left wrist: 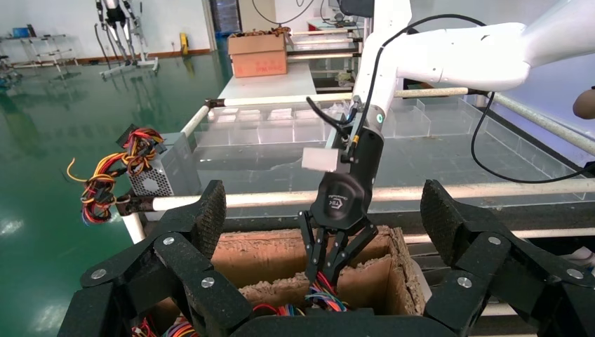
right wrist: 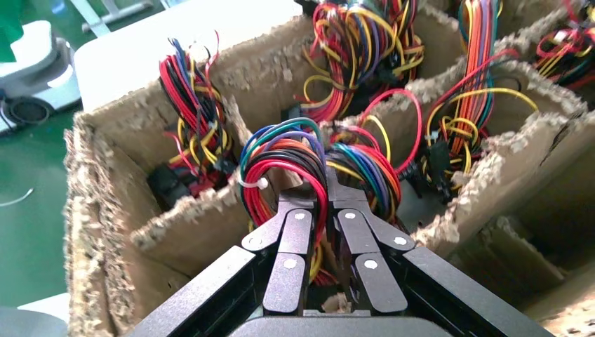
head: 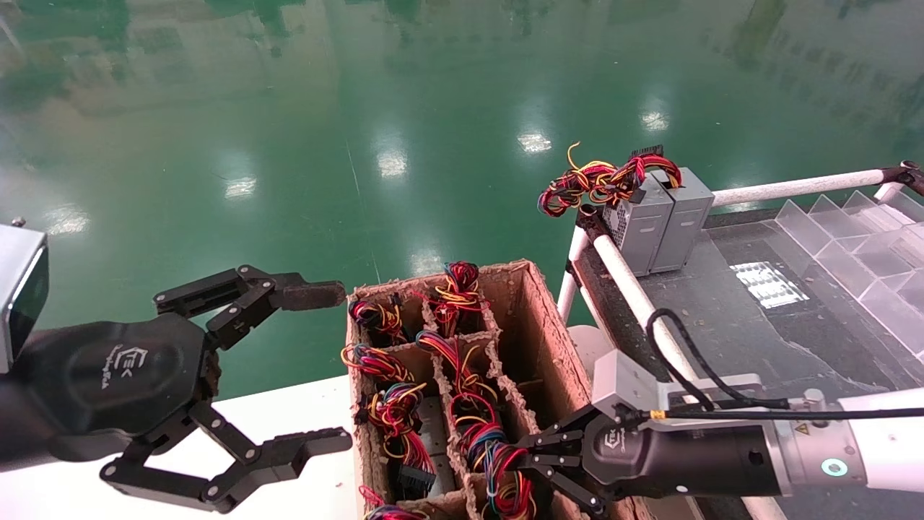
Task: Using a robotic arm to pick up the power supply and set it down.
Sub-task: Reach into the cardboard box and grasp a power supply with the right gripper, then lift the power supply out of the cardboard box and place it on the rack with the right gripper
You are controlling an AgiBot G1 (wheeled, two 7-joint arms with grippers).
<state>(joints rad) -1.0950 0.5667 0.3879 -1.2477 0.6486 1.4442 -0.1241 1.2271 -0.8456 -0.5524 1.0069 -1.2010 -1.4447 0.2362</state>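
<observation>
Left claw (head: 317, 375): spread wide, holding nothing, hovering just left of the cardboard box (head: 548, 339).
Cardboard box: divided into compartments, wire bundles standing upright in several.
Power supply (head: 491, 451): in a near compartment of the box, only its looped wire bundle showing.
Right claw (right wrist: 324, 210): fingers drawn narrow, clamped on the power supply's wire loop.
Grey boxes (head: 660, 220): on the dark surface (head: 779, 339) at the right, side by side.

A brown cardboard box (head: 548, 339) holds wire bundles (head: 484, 440) in red, blue, yellow, orange and purple. Both tools, left (head: 317, 368) and right (head: 523, 462), are black with white logos. The floor (head: 361, 108) is glossy green. Two boxes (head: 660, 217) are silver-grey, one with a perforated face.
</observation>
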